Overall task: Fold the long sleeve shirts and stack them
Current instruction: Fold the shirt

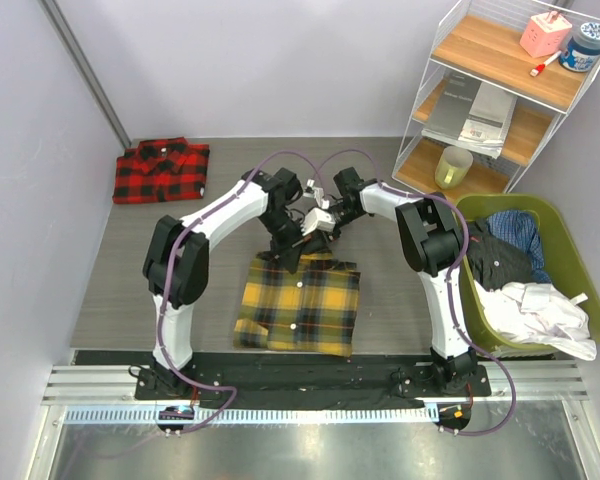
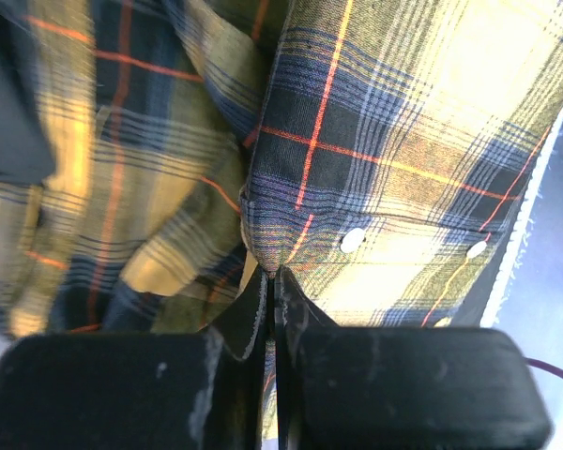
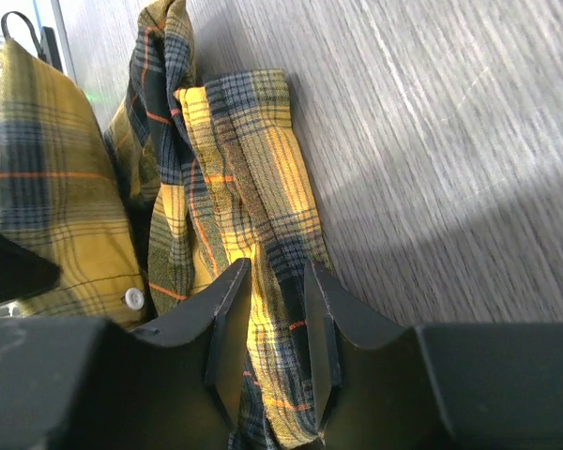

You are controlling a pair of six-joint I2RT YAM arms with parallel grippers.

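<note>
Currently, my left gripper (image 2: 274, 281) is fully closed, pinching a fold of the soft yellow-and-black plaid flannel shirt (image 2: 385, 141) at its fingertips. My right gripper (image 3: 272, 277) stands narrow around a strip of the same shirt; I cannot tell whether it clamps. Well apart, left of the left fingers, lies the folded red-and-black plaid shirt (image 1: 160, 170).

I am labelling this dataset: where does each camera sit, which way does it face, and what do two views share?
Top external: fixed above and behind, looking down at the table; the left arm and right arm with bases show.
Left wrist: on the left arm, facing the yellow plaid shirt; the left end effector pinches it.
Right wrist: on the right arm, facing down at the table; the right end effector stands part open around a strip of that shirt.
Shared: both wrist views show that shirt.
</note>
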